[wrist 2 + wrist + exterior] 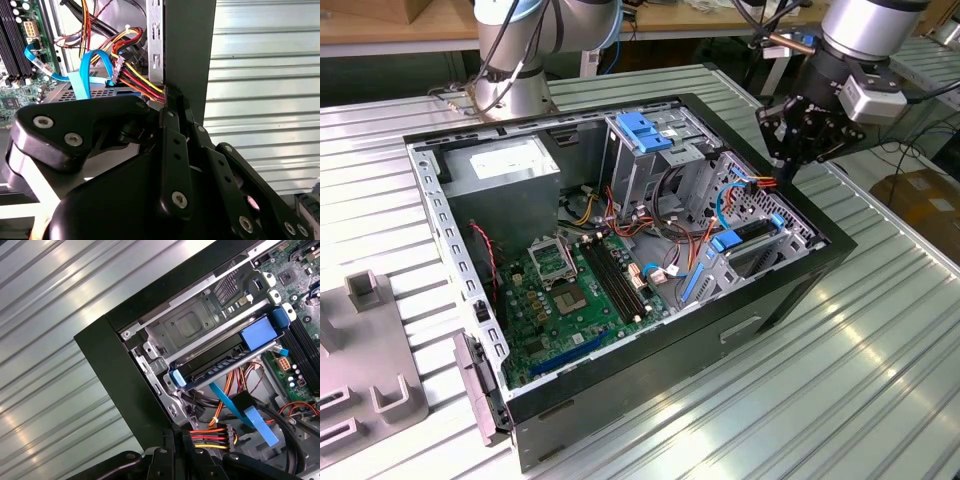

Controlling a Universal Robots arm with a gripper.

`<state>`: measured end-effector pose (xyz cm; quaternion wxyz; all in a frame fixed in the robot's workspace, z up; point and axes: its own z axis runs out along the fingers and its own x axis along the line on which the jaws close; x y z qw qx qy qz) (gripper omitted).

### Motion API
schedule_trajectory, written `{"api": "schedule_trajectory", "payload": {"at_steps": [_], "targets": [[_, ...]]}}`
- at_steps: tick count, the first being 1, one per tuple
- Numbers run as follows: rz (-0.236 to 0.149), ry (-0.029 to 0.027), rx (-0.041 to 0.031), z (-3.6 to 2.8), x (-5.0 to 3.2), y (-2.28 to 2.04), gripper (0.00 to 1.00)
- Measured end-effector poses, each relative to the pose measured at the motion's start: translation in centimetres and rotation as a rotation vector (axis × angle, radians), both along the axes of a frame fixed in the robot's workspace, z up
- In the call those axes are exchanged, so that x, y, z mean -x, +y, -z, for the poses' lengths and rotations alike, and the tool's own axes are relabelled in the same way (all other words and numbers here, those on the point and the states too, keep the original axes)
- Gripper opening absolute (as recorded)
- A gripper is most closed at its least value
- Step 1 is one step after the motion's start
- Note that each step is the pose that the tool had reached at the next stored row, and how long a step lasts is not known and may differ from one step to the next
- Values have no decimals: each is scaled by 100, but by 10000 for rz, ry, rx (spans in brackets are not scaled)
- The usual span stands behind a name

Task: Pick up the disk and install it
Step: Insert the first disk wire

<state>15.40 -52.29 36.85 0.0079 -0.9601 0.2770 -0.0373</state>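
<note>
An open computer case [720,330] is seen lying on its side on a ribbed metal table [860,380], taking up the middle of the exterior view. The gripper [786,166] is held at about two o'clock in that view, just above the case's rim at the drive-bay end, and its fingers are drawn together with coloured wires apparently clamped between them; in both wrist views the black linkages are seen converging to one narrow tip [170,97] [177,439] just beside the case wall. The disk [752,232] is found inside the case, at about three o'clock from the view's centre, seated flat in the lower bay and apart from the gripper. In the first wrist view the disk [220,366] is shown as a dark slab framed by its light blue carrier rail [257,336], set within the grey metal bay. A power connector [220,437] with red, yellow and black wires is seen near the gripper tip, and a flat blue cable [250,417] is draped beside it. In the second wrist view the same coloured wires [135,80] are bunched against the bay edge. A motherboard [570,290] is laid at about seven o'clock within the case, a power supply [505,165] at ten o'clock, and a drive cage with a blue handle [645,130] at twelve o'clock. A grey fixture [370,350] is placed on the table at eight o'clock.
</note>
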Motion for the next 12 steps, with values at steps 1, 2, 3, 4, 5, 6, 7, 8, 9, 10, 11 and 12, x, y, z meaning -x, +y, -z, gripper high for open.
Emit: {"api": "schedule_trajectory", "payload": {"at_steps": [1,2,3,4,5,6,7,8,9,10,11,12], "targets": [[44,0,-1,1,3,0,17],[109,0,-1,1,5,0,17],[189,0,-1,2,6,0,17],[292,0,-1,2,7,0,17],[389,0,-1,2,8,0,17],[509,1,-1,2,8,0,17],[615,0,-1,2,8,0,17],[750,0,-1,2,8,0,17],[851,0,-1,3,8,0,17],[978,0,-1,3,9,0,17],[1075,0,-1,3,15,1,17],[1094,0,1,2,26,1,17]]}}
